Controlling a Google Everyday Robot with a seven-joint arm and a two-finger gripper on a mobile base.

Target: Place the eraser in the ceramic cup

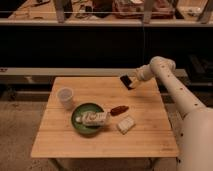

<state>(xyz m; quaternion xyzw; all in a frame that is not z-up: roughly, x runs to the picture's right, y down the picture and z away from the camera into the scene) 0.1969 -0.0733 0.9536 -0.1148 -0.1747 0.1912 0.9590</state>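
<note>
Eraser [125,80] lies at far edge of table [150,135], right of centre, long axis slanting far-left to near-right, gripper [135,83] above its right end, grip state cannot tell; ceramic cup [65,97] well apart, left and nearer

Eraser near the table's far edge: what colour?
Black: small flat rectangular eraser, camera view, with the gripper just above it.

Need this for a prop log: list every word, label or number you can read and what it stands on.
None can be read.
The packet in the green bowl may carry print, but it is too blurred to read.
The gripper, above the eraser at the far right of the table, shows no marking.
</note>
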